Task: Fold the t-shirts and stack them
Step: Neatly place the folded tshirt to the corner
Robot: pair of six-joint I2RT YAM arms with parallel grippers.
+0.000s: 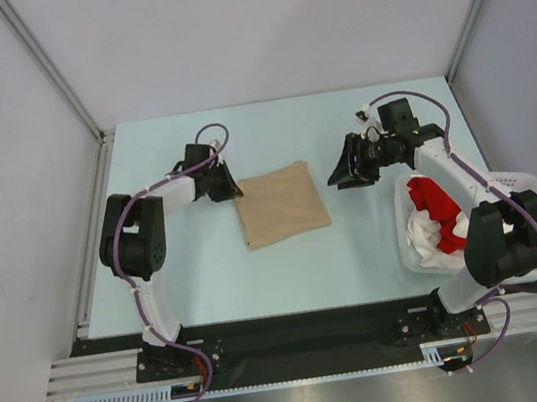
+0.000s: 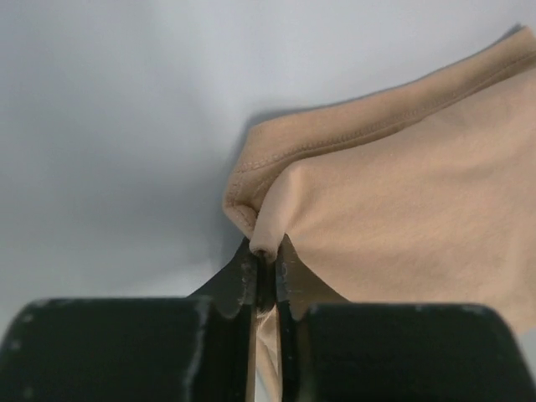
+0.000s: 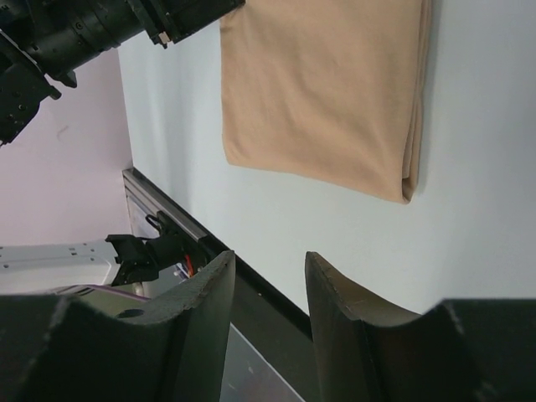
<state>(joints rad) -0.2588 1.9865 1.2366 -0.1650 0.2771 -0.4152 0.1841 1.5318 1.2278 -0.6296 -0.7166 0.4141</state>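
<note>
Left tool (image 2: 265, 266): pinching shut on the far-left corner of the beige-tan folded cloth t-shirt (image 1: 281, 204), which is lying mid-surface, likely for another fold.
Right tool (image 1: 345, 171): hanging half-open and empty near the shirt's far-right corner.

Folded beige t-shirt (image 3: 322, 84) lying flat on the pale tabletop (image 3: 469, 218)
The right end effector (image 3: 270, 268) hovers apart from it, its dark fingers (image 3: 201, 310) spread, touching no cloth.

You have open worktop (image 1: 290, 279) in front of and behind the beige t-shirt (image 1: 281, 204); the basket (image 1: 403, 236) blocks the right side, and the left claw (image 1: 235, 191) occupies the shirt's far-left corner.
</note>
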